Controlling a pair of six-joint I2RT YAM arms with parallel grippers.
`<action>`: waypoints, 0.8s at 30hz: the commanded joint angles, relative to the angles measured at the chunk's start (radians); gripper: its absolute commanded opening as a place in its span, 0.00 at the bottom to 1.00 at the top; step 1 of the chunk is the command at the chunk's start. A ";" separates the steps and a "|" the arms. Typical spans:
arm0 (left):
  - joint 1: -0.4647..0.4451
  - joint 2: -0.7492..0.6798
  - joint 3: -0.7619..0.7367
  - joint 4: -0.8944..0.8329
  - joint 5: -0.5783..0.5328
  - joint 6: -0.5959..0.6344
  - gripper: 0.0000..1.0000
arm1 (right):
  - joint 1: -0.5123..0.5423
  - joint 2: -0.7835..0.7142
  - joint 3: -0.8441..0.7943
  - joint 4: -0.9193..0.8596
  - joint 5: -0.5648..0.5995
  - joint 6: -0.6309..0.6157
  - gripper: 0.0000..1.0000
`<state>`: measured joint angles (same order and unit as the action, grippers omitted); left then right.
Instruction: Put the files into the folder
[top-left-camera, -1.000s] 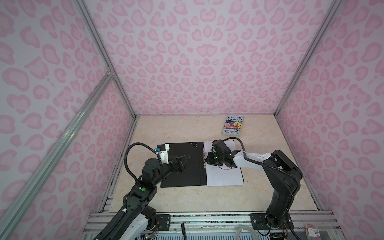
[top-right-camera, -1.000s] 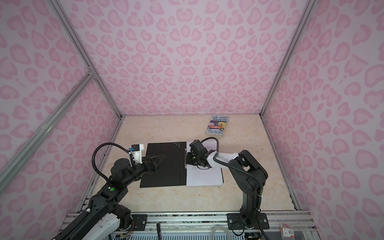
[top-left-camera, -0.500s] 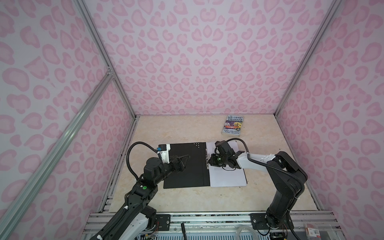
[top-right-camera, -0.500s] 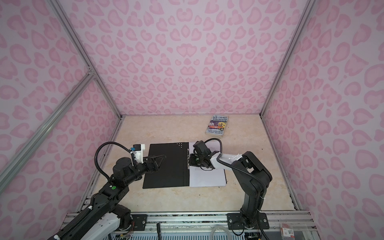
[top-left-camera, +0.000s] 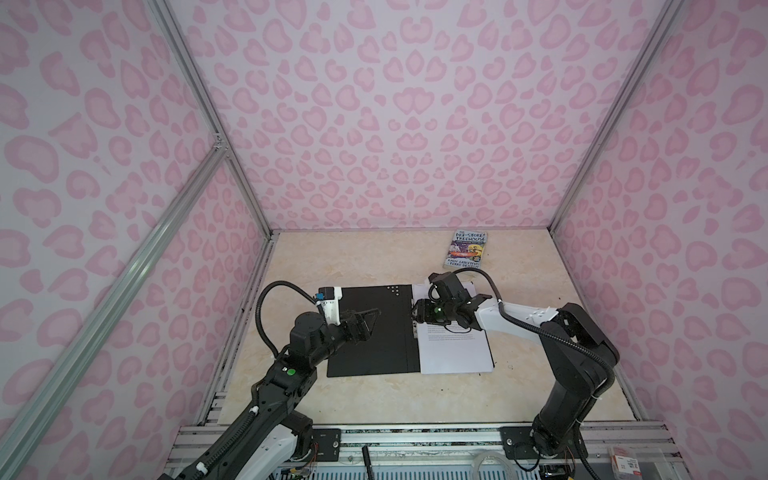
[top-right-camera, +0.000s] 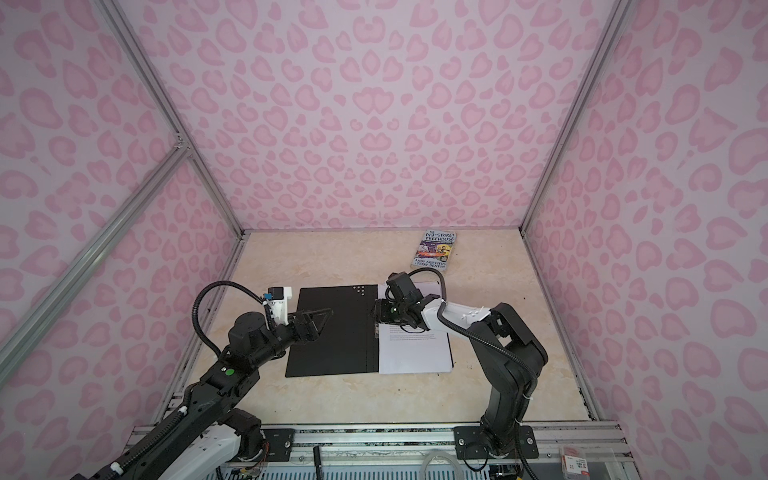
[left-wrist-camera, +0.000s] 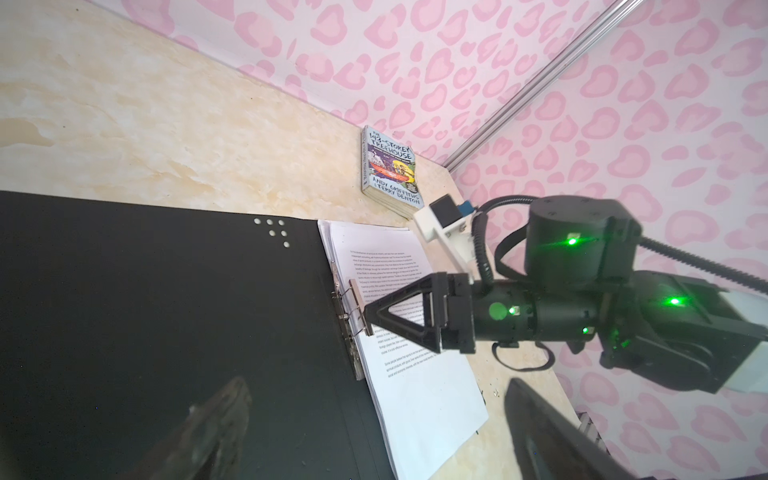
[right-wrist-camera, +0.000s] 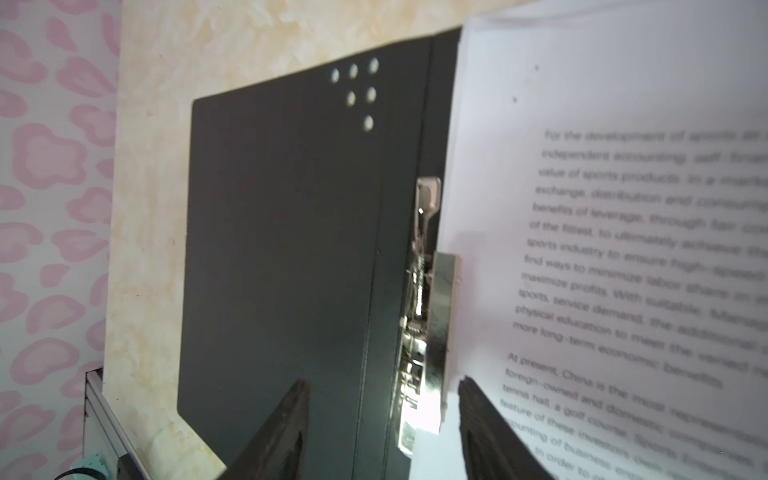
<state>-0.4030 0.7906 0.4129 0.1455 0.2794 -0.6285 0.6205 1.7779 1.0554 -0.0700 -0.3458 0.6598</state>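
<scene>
We find the folder (top-left-camera: 370, 328) lying open on the counter (top-left-camera: 353, 257), with the files (top-left-camera: 455, 353) on its right side, their left edge at the spine clip (left-wrist-camera: 353, 307). The book (top-left-camera: 467, 249) lies behind them, near the back wall. The left tool (top-left-camera: 372, 322) is over the folder's left half, the right tool (top-left-camera: 415, 318) over the clip

folder (top-right-camera: 332, 336) open flat, files (top-right-camera: 415, 353) covering one half

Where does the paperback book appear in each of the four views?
In both top views: book at the table's far edge, right of centre.
Left wrist: book just beyond the files.
Right wrist: not in it.
Shared landmark: white dots on the folder.
</scene>
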 joint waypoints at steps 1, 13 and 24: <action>0.000 0.047 0.021 0.007 -0.009 -0.009 0.97 | -0.027 0.036 0.059 -0.035 -0.053 -0.073 0.61; 0.000 0.439 0.118 0.007 0.121 -0.084 0.98 | -0.089 0.244 0.281 -0.112 -0.184 -0.149 0.63; 0.009 0.646 0.169 -0.036 0.133 -0.132 1.00 | -0.090 0.337 0.332 -0.114 -0.211 -0.134 0.62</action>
<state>-0.3988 1.4105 0.5648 0.1265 0.4042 -0.7425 0.5293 2.0975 1.3861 -0.1810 -0.5392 0.5274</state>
